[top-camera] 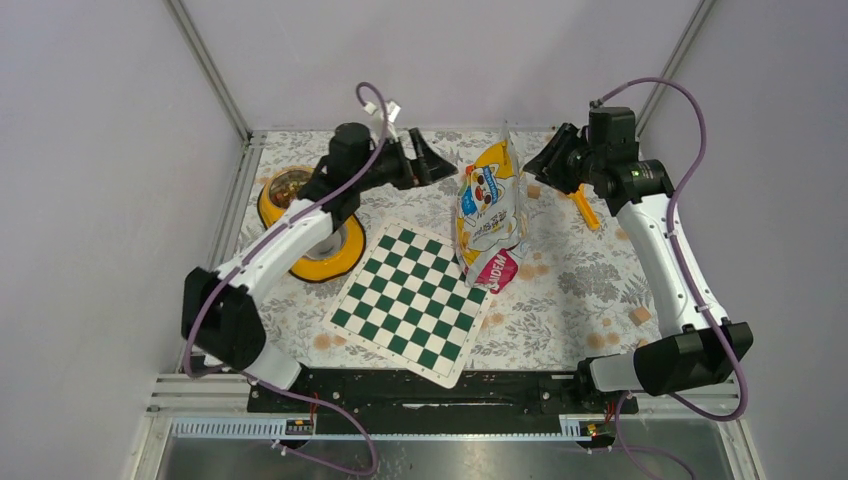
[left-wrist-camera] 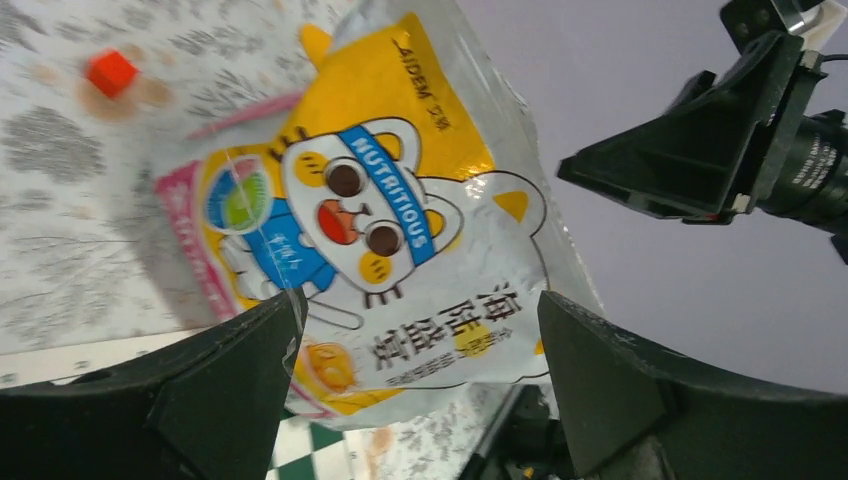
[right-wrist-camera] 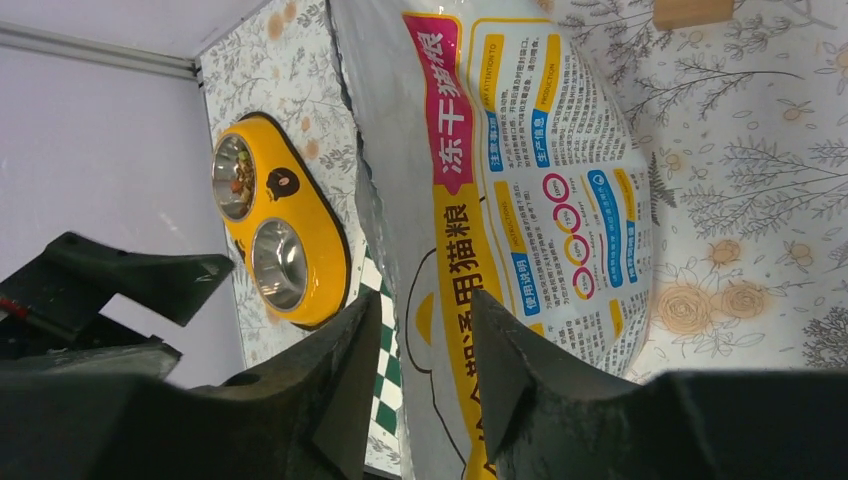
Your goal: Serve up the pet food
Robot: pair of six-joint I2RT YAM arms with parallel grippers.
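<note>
Hiding half the bowl (top-camera: 325,270): left arm (top-camera: 290,232) | kibble (top-camera: 288,186) barely visible | bag (top-camera: 488,210) upright

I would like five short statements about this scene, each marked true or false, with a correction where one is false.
1. The bag stands between the left gripper and the right gripper. True.
2. Both cups of the bowl hold food. False: only the far cup holds food; the near cup is empty.
3. The left gripper is shut. False: its jaws stand wide open.
4. A red cube lies on the table. True.
5. The bowl is blue. False: it is yellow.
</note>
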